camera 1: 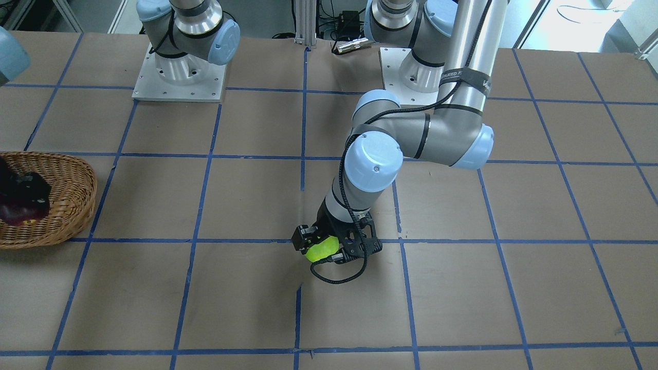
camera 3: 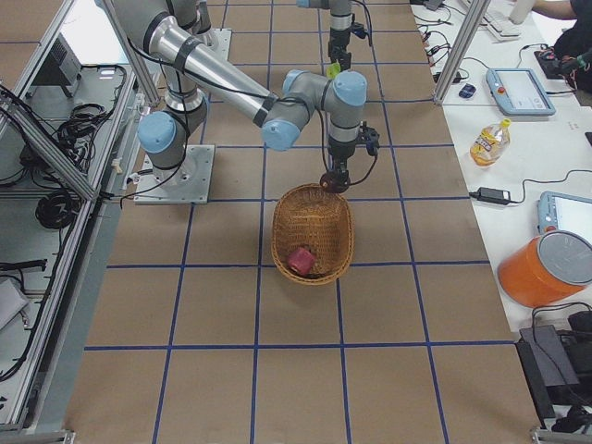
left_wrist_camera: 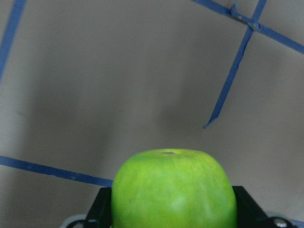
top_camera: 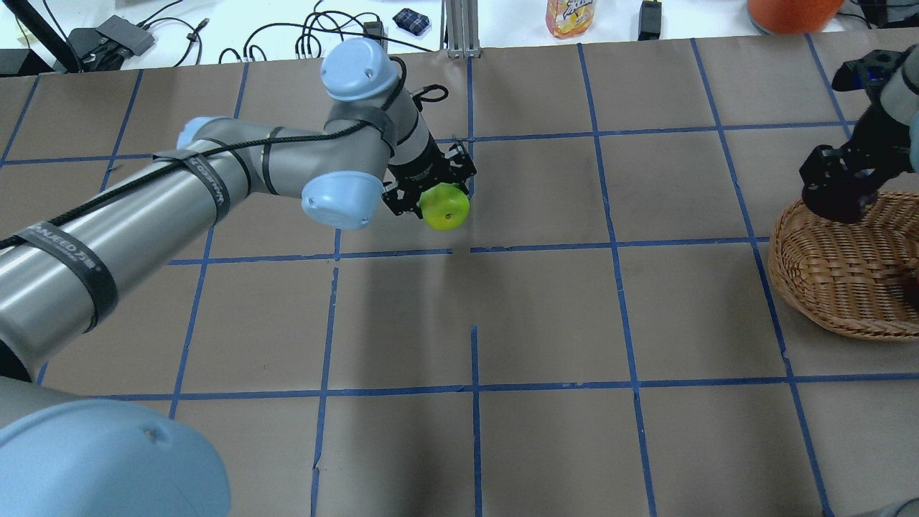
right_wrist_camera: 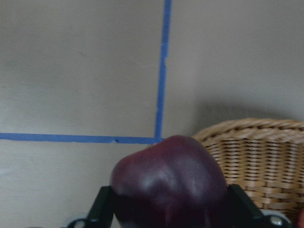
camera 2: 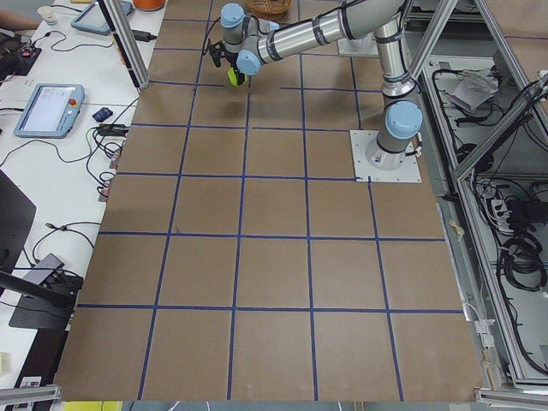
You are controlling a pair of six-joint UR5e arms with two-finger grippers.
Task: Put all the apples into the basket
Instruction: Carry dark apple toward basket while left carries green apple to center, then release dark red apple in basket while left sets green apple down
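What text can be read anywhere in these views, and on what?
"...ED", partly legible, on the black strap around the left arm.
Label on the bottle: too blurred to read.
Screen of the teach pendant: too small to read.

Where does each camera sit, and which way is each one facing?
Front-facing: across the table, facing the robot; left claw holds the green apple.
Overhead: behind the shoulders, looking down; both arms, right claw by basket.
Exterior left: table's left end, looking along it; left arm nearest.
Exterior right: right end; right arm nearest, by the basket.
Left wrist: down past the claw-held green apple.
Right wrist: down past the claw-held maroon apple.
Shared: both side views show the green apple.
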